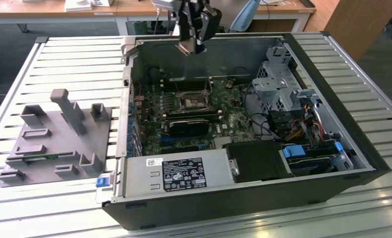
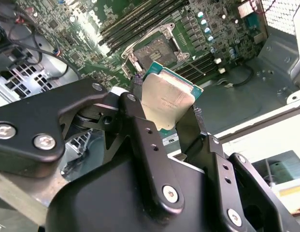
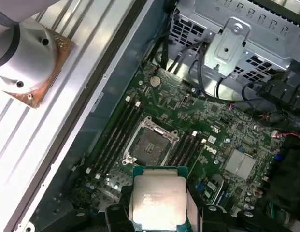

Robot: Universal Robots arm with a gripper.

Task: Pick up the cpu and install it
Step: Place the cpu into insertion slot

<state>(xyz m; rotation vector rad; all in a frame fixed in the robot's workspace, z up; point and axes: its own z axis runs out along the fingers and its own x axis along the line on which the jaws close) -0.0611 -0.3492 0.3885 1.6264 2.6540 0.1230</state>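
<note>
Above computer case (image 1: 249, 204), cpu (image 3: 157, 200) clamped between jaws

A robotics lab or workshop. A robot arm's tool (image 1: 193, 45) hangs over an open computer case (image 1: 235, 54) on a ribbed metal desk (image 1: 70, 59), beside a grey fixture block (image 1: 57, 144). Wooden tables (image 1: 50, 12) and grey carpet (image 1: 11, 34) lie behind.

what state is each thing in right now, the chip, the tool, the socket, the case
shiny silver-topped square cpu, lifted in the air, gripped at two edges
black tool, shut on the cpu
silver-framed square socket, empty
dark metal computer case, lying flat, side open
grey plastic holder block, resting on the slatted metal table, nothing touching it
</note>
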